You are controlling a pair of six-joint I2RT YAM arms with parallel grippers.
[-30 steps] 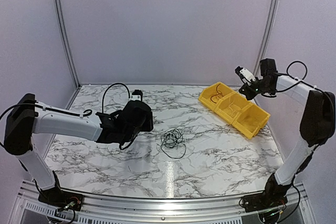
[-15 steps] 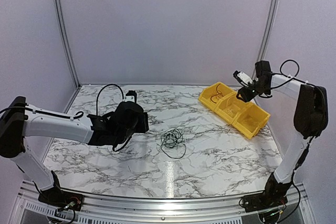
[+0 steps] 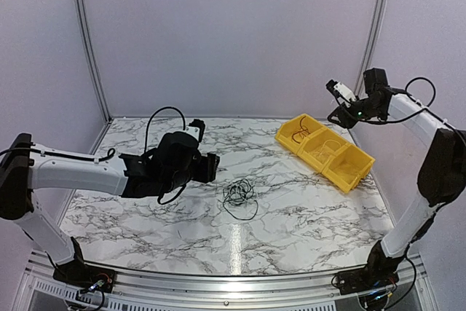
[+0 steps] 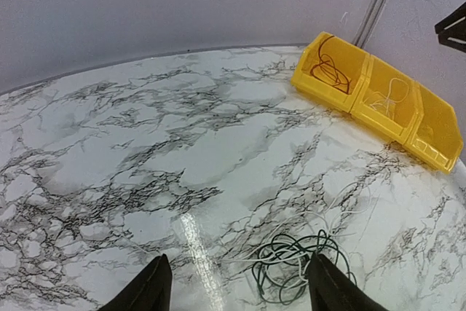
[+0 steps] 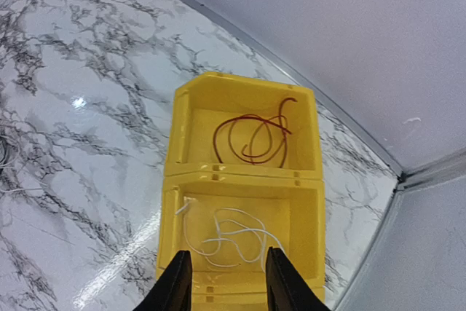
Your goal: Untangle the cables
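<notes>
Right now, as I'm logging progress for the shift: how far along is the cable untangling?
Done: a red cable lies in the end compartment of the yellow bin, a white cable in the one next to it. In hand: nothing; the left gripper and right gripper both have open, empty jaws. Left: a tangle of dark and white cables lies on the marble table, just ahead of the left gripper.

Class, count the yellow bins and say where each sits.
3, in a row at far right: far bin with a red cable, middle bin with a white cable, near bin beside it.
</notes>
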